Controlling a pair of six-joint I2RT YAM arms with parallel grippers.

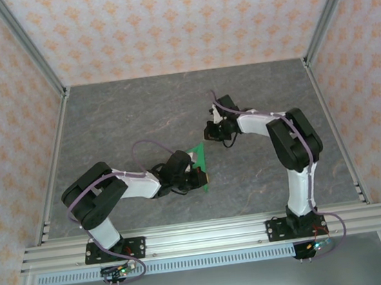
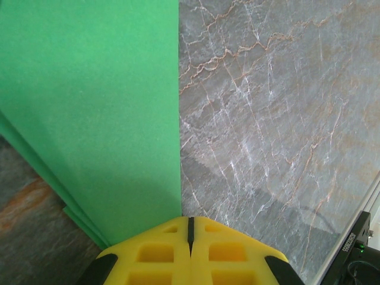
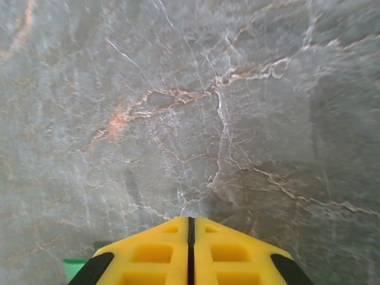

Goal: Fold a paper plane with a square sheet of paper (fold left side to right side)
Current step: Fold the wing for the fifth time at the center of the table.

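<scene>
Both clenched: left claw [image 2: 190, 221] at layered green paper [image 2: 89, 107], pointed from overhead; right claw [image 3: 190, 221] over table [image 3: 178, 107].

Bright, even light falls from above onto the table [image 1: 138, 114]. The left arm [image 1: 106, 191] and right arm [image 1: 291, 144] cast only soft, short shadows close beneath themselves. The top view is sharp, and its wide angle splays the frame rails outward toward the picture's corners.

In the left wrist view the green paper [image 2: 89, 107] is vivid and faintly grainy. A soft shadow spreads over it and the table just ahead of the left gripper [image 2: 190, 221].

In the right wrist view the table's veins look smeared toward the upper left. A dimmer band runs down the right side, and faint shade sits ahead of the right gripper [image 3: 190, 221].
</scene>
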